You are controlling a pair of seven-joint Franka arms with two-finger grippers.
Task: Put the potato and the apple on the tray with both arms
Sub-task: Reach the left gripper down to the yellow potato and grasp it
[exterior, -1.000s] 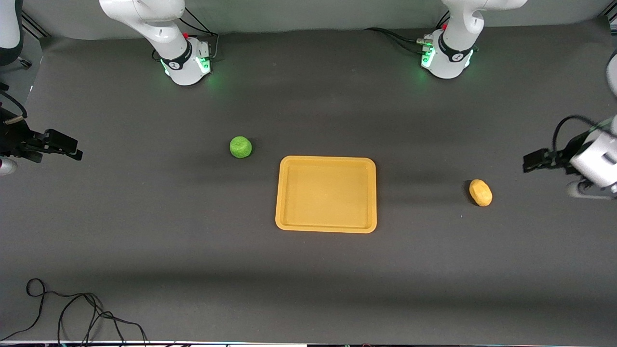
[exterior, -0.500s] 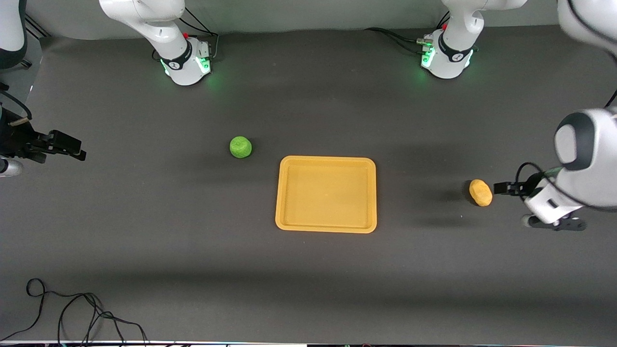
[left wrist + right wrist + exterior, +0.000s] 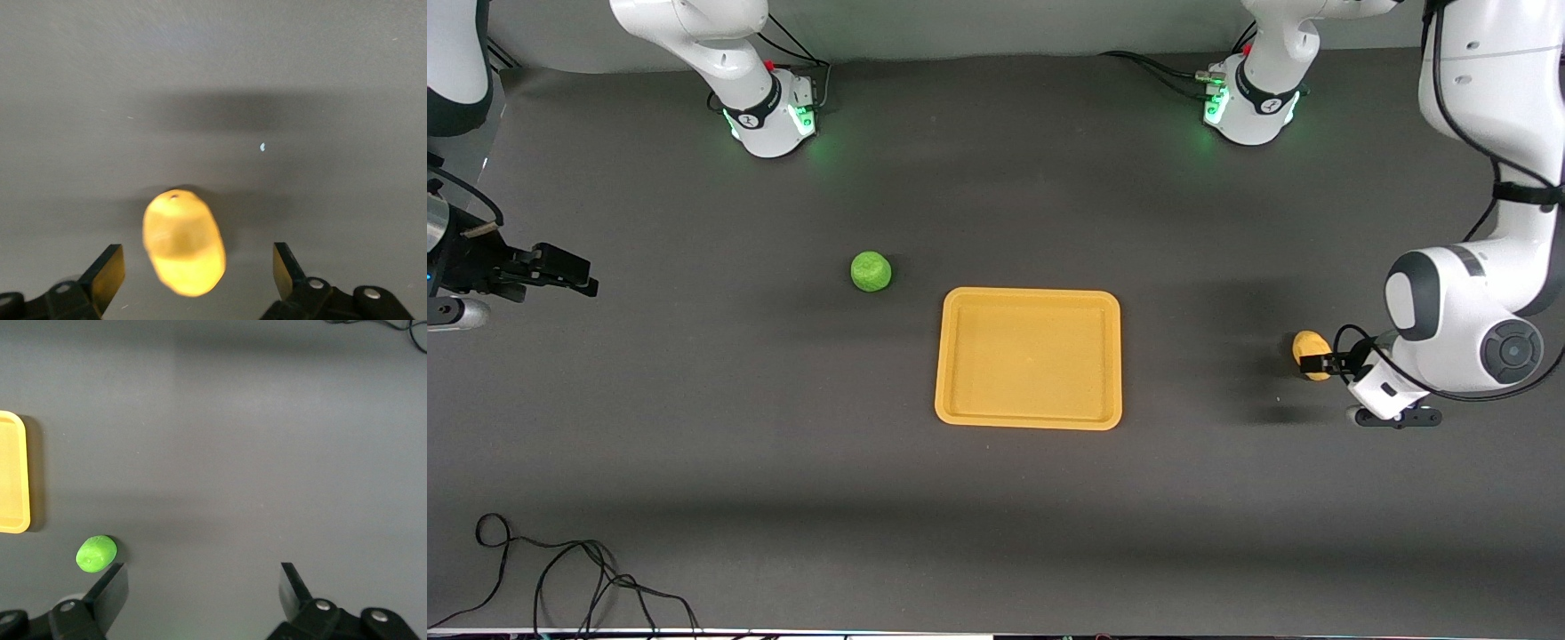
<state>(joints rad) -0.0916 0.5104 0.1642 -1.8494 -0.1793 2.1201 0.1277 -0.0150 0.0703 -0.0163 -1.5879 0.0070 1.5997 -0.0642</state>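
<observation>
The yellow-tan potato lies on the dark table toward the left arm's end. My left gripper hangs open above it, not yet down around it. The green apple lies beside the orange-yellow tray, toward the right arm's end. My right gripper is open and empty over the table's right-arm end, well away from the apple. The tray's rim shows in the right wrist view.
Both green-lit arm bases stand along the table's edge farthest from the front camera. A black cable lies coiled at the nearest edge, toward the right arm's end. The tray holds nothing.
My left arm has swung in and come down, bringing its open gripper to above the potato, not yet around it. My right gripper has crept slightly toward the apple. Potato, apple and tray have not moved.
</observation>
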